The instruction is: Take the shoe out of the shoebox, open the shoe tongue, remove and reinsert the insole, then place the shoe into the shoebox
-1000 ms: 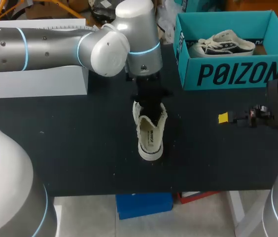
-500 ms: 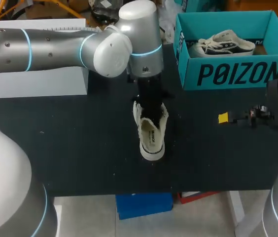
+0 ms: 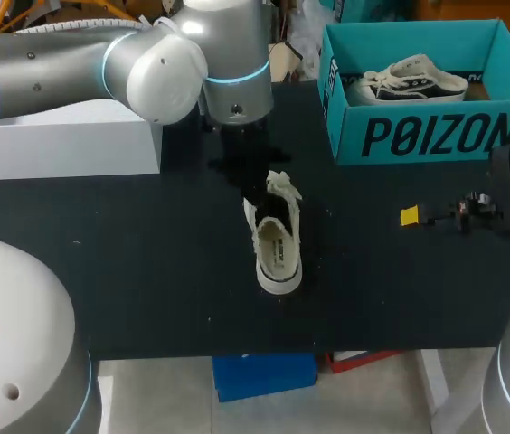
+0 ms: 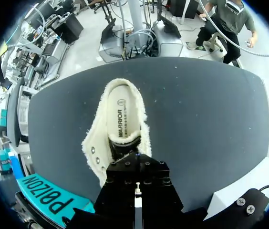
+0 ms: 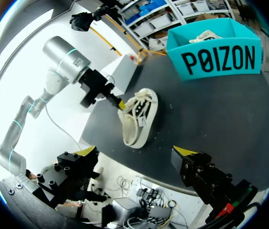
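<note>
A black worktop [image 3: 146,271] carries the scene, with a cream sneaker [image 3: 278,249] standing alone near its middle. The left arm [image 3: 146,63] comes in from the sneaker's left and bends down over its toe end. The teal shoebox [image 3: 427,136] stands open, well apart, behind the sneaker and to its right. A second sneaker [image 3: 409,80] lies inside it. A white box [image 3: 65,149] stands behind the sneaker to its left.

The sneaker's long axis runs away from the robot. Its heel faces the near edge of the worktop and its toe lies under the left gripper [image 5: 118,102]. That gripper is drawn narrow and appears to pinch the shoe tongue [image 3: 281,187], which stands lifted above the sneaker's opening. The insole [image 4: 120,117] shows inside the sneaker, ahead of the gripper toward the heel.

The right gripper [image 5: 136,152] waits well to the sneaker's right, with its yellow tips spread wide and nothing between them. The left arm is clearly the nearer one. Reaching the insole would probably mean coming down into the opening along the sneaker's length, while the tongue is held clear.
</note>
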Motion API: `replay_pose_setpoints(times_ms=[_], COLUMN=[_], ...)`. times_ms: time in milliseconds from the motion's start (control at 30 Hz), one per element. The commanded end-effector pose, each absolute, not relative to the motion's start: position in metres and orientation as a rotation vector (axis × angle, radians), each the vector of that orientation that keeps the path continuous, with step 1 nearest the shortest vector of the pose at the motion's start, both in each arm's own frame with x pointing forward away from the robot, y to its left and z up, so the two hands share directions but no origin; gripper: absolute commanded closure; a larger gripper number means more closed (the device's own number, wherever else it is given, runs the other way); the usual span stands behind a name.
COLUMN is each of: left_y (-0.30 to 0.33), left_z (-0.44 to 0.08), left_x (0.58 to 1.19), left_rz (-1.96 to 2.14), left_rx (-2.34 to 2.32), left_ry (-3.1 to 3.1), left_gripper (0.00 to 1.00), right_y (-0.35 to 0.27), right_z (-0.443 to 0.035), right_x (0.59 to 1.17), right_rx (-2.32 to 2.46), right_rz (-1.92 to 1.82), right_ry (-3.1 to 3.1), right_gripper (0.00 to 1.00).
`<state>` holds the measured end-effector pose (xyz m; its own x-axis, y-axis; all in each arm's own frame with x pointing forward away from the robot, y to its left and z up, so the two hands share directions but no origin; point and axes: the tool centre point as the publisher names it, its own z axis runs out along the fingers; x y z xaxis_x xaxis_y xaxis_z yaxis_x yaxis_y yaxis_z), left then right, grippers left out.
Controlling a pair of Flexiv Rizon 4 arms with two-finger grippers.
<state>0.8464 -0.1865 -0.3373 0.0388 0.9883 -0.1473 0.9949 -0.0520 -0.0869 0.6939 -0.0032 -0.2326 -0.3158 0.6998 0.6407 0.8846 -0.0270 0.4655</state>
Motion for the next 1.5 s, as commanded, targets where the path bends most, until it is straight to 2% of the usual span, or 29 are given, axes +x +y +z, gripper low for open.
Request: replay_pose_setpoints(times_ms=[33, 67, 200, 333, 367, 433, 533, 600, 667, 733, 1300, 1500], left_y=[-0.171, -0.17, -0.17, -0.174, -0.176, -0.18, -0.183, -0.183, -0.181, -0.178, -0.159, -0.164], left_z=[-0.329, -0.33, -0.339, -0.346, -0.348, -0.351, -0.355, -0.359, -0.363, -0.367, -0.406, -0.411], left_x=[0.837, 0.835, 0.834, 0.834, 0.834, 0.833, 0.832, 0.832, 0.829, 0.826, 0.831, 0.834], left_rz=[-0.221, -0.224, -0.193, -0.211, -0.213, -0.22, -0.22, -0.223, -0.211, -0.201, -0.126, -0.125], left_rx=[2.198, 2.203, 2.229, 2.223, 2.224, 2.237, 2.251, 2.251, 2.253, 2.245, 2.142, 2.101], left_ry=[2.101, 2.095, 2.075, 2.072, 2.071, 2.062, 2.06, 2.07, 2.089, 2.113, 2.243, 2.254], left_gripper=[0.64, 0.64, 0.52, 0.25, 0.2, 0.19, 0.25, 0.48, 0.56, 0.69, 0.64, 0.66], right_y=[-0.002, -0.002, -0.002, -0.002, -0.002, -0.002, -0.002, -0.002, -0.002, -0.002, -0.002, -0.002], right_z=[-0.233, -0.233, -0.233, -0.233, -0.233, -0.233, -0.233, -0.233, -0.233, -0.233, -0.233, -0.233], right_x=[0.694, 0.694, 0.694, 0.694, 0.694, 0.694, 0.694, 0.694, 0.694, 0.694, 0.694, 0.694], right_rx=[-1.693, -1.693, -1.693, -1.693, -1.693, -1.693, -1.693, -1.693, -1.693, -1.693, -1.693, -1.693], right_rz=[-1.257, -1.257, -1.257, -1.257, -1.257, -1.257, -1.257, -1.257, -1.257, -1.257, -1.257, -1.257], right_ry=[-2.028, -2.028, -2.028, -2.028, -2.028, -2.028, -2.028, -2.028, -2.028, -2.028, -2.028, -2.028], right_gripper=[0.0, 0.0, 0.0, 0.0, 0.0, 0.0, 0.0, 0.0, 0.0, 0.0, 0.0, 0.0])
